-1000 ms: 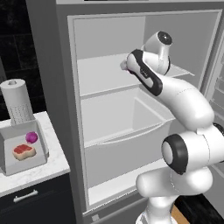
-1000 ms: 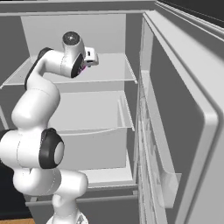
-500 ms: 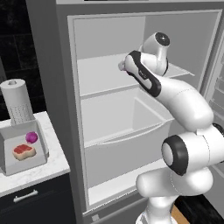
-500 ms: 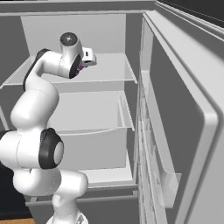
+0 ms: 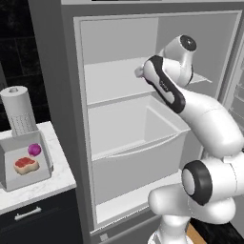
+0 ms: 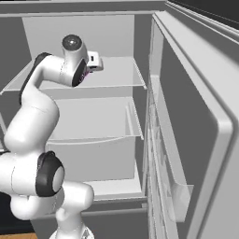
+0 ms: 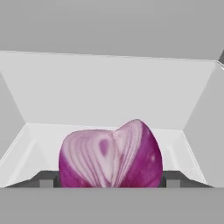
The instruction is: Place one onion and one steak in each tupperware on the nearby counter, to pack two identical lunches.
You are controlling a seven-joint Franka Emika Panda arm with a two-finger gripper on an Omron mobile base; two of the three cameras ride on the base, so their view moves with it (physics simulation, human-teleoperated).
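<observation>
In the hand view a halved purple onion (image 7: 111, 155) lies on the white upper fridge shelf (image 7: 109, 100), and my gripper (image 7: 109, 183) is shut on it, one dark fingertip pressed against each side. From the left base view the hand (image 5: 139, 72) reaches in over that shelf (image 5: 112, 83). On the counter (image 5: 55, 183) at the left stands a grey tupperware (image 5: 6, 180) that holds a red steak (image 5: 26, 164) and another purple onion (image 5: 34, 149).
A paper-towel roll (image 5: 18, 112) stands behind the tupperware. Below the shelf sits a deep white fridge drawer (image 5: 136, 138). The open fridge door (image 6: 196, 121) stands close on the right, and fridge walls close in around the hand.
The fingers have closed from wide open onto the onion. The hand has drawn slightly back over the shelf. The base has not moved.
</observation>
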